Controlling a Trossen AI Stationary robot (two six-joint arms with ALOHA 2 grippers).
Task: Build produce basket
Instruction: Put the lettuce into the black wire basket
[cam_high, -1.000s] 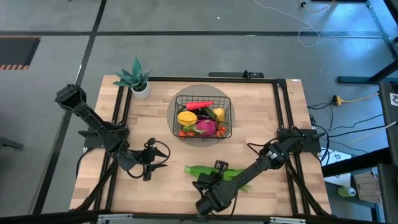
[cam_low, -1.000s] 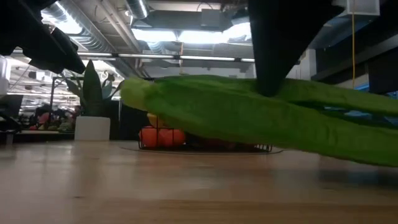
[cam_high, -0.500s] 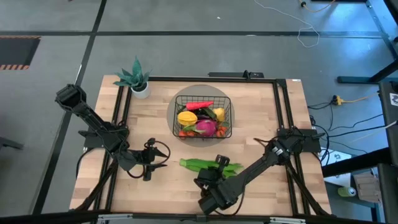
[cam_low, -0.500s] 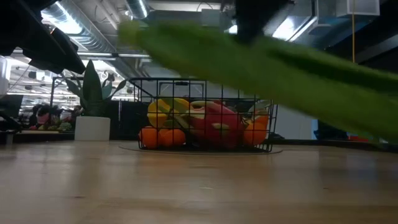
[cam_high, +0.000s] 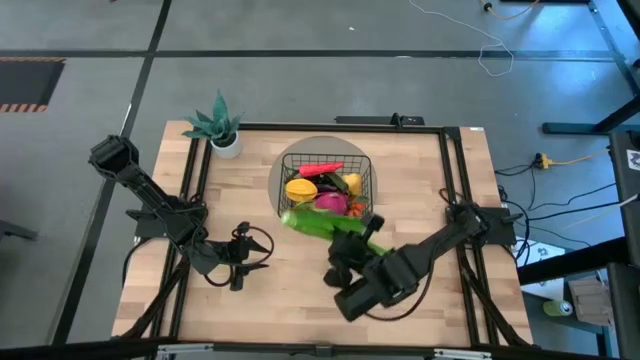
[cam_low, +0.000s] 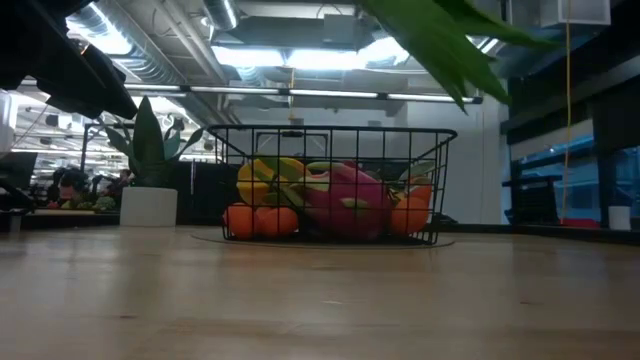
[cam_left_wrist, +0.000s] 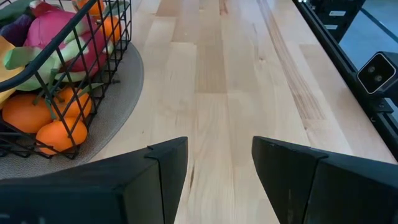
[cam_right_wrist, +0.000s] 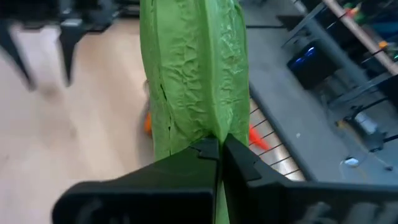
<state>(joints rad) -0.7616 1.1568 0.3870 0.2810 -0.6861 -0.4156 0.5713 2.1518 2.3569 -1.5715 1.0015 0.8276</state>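
Note:
The black wire basket (cam_high: 325, 157) stands on a round grey mat in the middle of the table's far half. It holds a pink dragon fruit (cam_high: 332, 205), a yellow mango (cam_high: 299, 188), a red pepper (cam_high: 322, 169) and orange tomatoes (cam_left_wrist: 59, 118). My right gripper (cam_high: 350, 243) is shut on the long green leafy bundle (cam_high: 315, 224) just near of the basket. The bundle's leaf tips (cam_low: 440, 35) show at the top of the low view. My left gripper (cam_high: 240, 262) waits open at the table's left near part. My right gripper pinches the leafy bundle (cam_right_wrist: 193, 74) between its two shut fingers (cam_right_wrist: 239, 158), around the bundle's middle (cam_right_wrist: 214, 134), coming slanting down from the table's right side. The bundle is lifted clear of the table. Its left end (cam_high: 290, 218) reaches over the basket's near rim.
A small white pot with a teal plant (cam_high: 222, 128) stands at the far left corner. Black frame rails (cam_high: 455, 180) run along the table's sides. Bare wood (cam_left_wrist: 230, 93) lies between the basket and the near edge.
My right gripper has raised the green bundle off the table and carried it toward the far edge, up to the basket's near side. The bundle has risen almost out of the low view, uncovering the basket behind it.

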